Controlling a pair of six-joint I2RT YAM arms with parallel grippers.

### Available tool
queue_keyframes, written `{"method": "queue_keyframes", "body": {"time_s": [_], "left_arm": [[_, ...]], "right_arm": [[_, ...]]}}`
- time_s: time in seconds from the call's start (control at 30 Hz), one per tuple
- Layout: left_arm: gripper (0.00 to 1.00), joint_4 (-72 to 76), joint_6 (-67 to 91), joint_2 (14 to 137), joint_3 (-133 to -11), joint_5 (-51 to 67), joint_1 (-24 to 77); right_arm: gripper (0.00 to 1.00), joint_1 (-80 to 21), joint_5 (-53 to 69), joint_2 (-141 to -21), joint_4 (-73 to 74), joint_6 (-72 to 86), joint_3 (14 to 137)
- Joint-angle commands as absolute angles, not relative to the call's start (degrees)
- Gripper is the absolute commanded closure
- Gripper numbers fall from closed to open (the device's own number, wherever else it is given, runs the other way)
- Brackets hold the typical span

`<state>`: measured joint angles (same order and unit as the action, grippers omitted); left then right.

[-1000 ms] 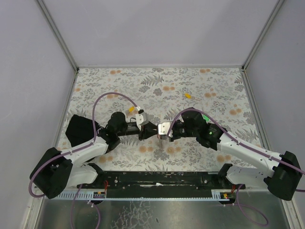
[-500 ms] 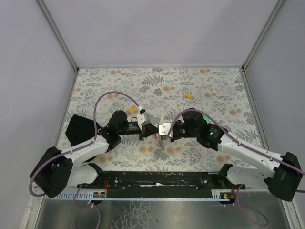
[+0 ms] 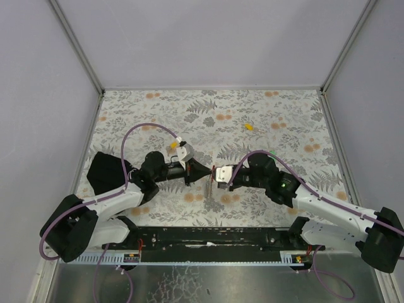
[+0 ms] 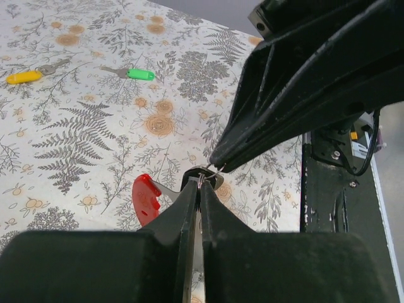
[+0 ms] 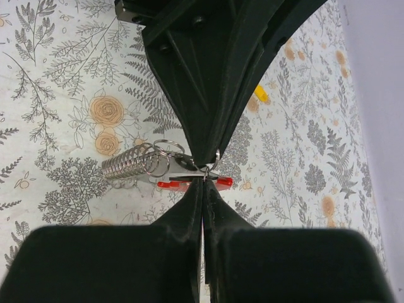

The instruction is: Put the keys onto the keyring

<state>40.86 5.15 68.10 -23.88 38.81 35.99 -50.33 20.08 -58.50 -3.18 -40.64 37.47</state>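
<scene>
Step in hand, as judged: the small wire ring [image 5: 216, 153] of the keyring [image 5: 169, 166] is being held open or steadied so that a key can be threaded.

Left gripper [image 3: 197, 172] and right gripper [image 3: 216, 175] are set tip to tip, somewhat toward the near edge from the middle of the desk [image 3: 284, 113]. Both pairs of jaws are seen closed to a hairline slit, each pinched on the thin ring at its very tips. A red key can be made out at the gripped ring.

Keyring position: it is hung at the meeting point of the tips. The red key [image 4: 146, 199] and coiled spring [image 5: 129, 165] are trailed just below and to one side. Whether they touch the desk cannot be told.

For a good result, the pinch is best held light and at the extreme tips. Any pull is best made slowly along the wire, so that the ring is neither slipped nor bent.

Loose keys are seen well apart from the grippers: a yellow key [image 3: 249, 126] toward the far edge, with a green key [image 4: 136, 74] near it.
</scene>
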Motion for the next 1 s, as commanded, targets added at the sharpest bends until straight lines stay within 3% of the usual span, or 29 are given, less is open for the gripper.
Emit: {"method": "queue_keyframes", "body": {"time_s": [0.0, 0.67, 0.87, 0.97], "left_arm": [[1.0, 48.1, 9.1, 68.9, -22.8, 33.1, 35.3], [1.0, 65.4, 22.2, 68.2, -16.7, 20.0, 37.1], [1.0, 63.2, 20.7, 67.7, -16.6, 20.1, 37.1], [0.9, 61.6, 18.9, 66.5, -15.8, 20.8, 37.1]], "right_arm": [[1.0, -50.6, 19.4, -57.3, -4.6, -38.1, 36.2], [1.0, -51.5, 22.4, -61.2, -11.1, -35.0, 34.9], [1.0, -51.5, 17.8, -59.8, -11.0, -35.5, 34.4], [1.0, -51.5, 16.6, -59.5, -10.1, -35.9, 35.4]]}}
